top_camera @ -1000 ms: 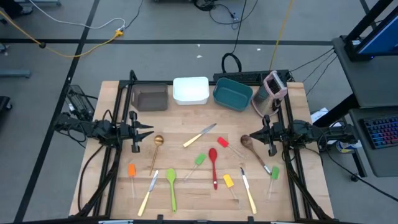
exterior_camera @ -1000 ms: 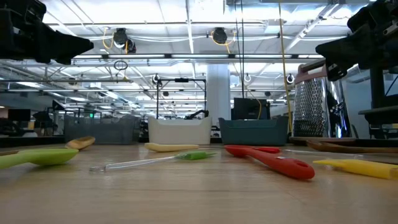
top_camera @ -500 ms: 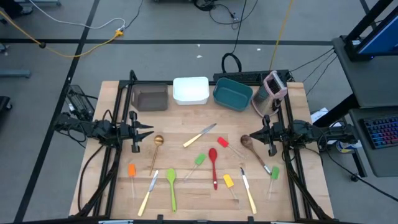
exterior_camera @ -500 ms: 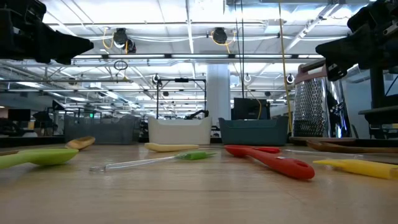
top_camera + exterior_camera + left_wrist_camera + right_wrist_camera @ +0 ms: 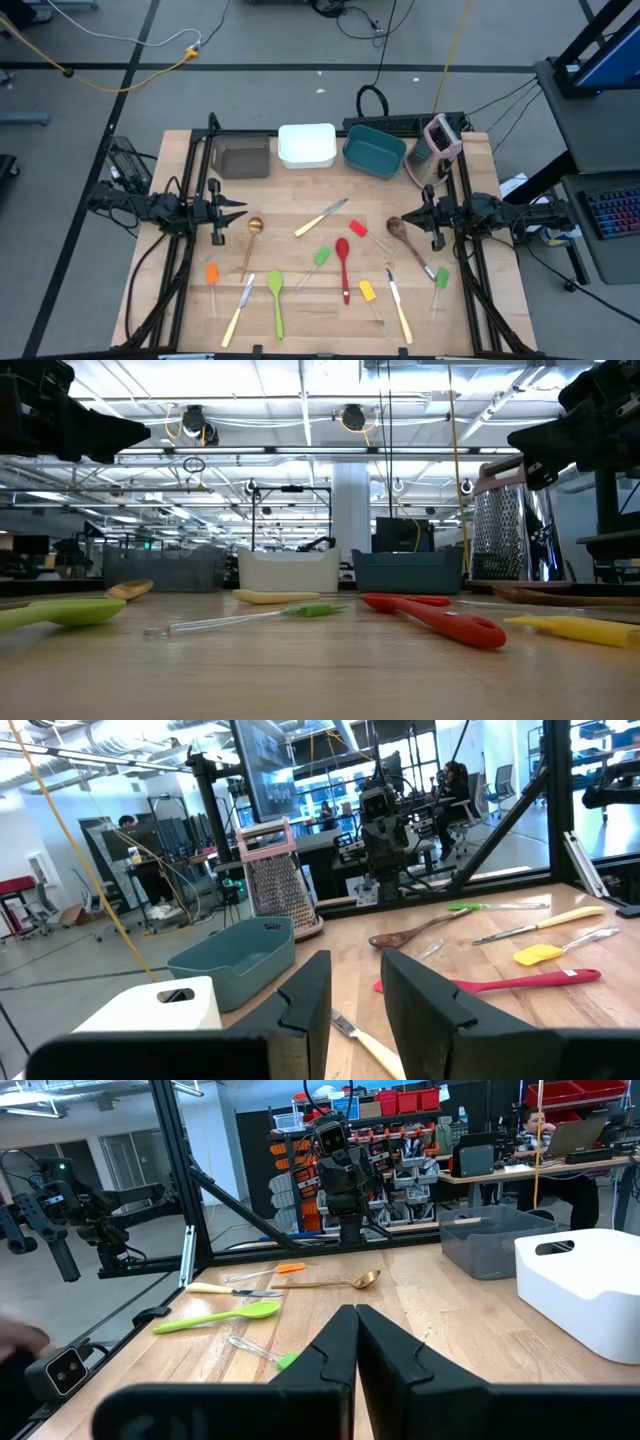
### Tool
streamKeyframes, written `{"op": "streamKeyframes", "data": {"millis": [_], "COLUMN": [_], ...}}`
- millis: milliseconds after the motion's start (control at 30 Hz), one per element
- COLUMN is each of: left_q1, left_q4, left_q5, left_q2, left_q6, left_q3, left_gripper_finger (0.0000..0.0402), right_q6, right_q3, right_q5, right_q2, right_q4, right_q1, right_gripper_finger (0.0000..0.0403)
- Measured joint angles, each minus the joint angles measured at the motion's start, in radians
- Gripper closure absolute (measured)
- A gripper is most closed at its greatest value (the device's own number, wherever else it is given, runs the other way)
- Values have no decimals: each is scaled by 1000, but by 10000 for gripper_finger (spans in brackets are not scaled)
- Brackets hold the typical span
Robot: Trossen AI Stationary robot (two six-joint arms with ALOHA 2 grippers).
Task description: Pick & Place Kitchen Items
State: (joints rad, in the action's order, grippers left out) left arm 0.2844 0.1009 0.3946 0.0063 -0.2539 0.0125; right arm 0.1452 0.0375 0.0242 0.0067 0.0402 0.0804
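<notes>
Several kitchen items lie flat on the wooden table (image 5: 190,330): a gold spoon (image 5: 252,229), a cream-handled knife (image 5: 322,217), a red spoon (image 5: 343,262), a wooden spoon (image 5: 398,228), a green spoon (image 5: 275,298), and orange (image 5: 212,273), green (image 5: 321,257) and yellow (image 5: 367,291) spatulas. My left gripper (image 5: 240,210) hovers at the table's left side, pointing level toward the right. It is open with nothing between its fingers (image 5: 305,1000). My right gripper (image 5: 408,213) hovers at the right side, pointing left above the wooden spoon's bowl, shut on nothing (image 5: 355,1335).
Along the far edge stand a brown tub (image 5: 243,158), a white tub (image 5: 307,145), a teal tub (image 5: 374,150) and a pink-and-grey grater (image 5: 436,142). Two more knives (image 5: 240,305) (image 5: 399,308) and a green spatula (image 5: 441,277) lie near the front. Black frame rails run down both sides.
</notes>
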Motion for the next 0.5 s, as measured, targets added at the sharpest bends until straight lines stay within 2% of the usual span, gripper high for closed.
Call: {"op": "streamKeyframes", "data": {"millis": [367,500], "left_q1": [0,0], "left_q4": [0,6], "left_q5": [0,0], "left_q2": [0,0], "left_q6": [0,0], "left_q3": [0,0], "left_gripper_finger": [305,305], "right_q6": [1,90], "right_q3": [0,0], "right_q5": [0,3], "right_q2": [0,0], "right_q4": [2,81], "right_q1": [0,0], "right_gripper_finger": [399,399]}}
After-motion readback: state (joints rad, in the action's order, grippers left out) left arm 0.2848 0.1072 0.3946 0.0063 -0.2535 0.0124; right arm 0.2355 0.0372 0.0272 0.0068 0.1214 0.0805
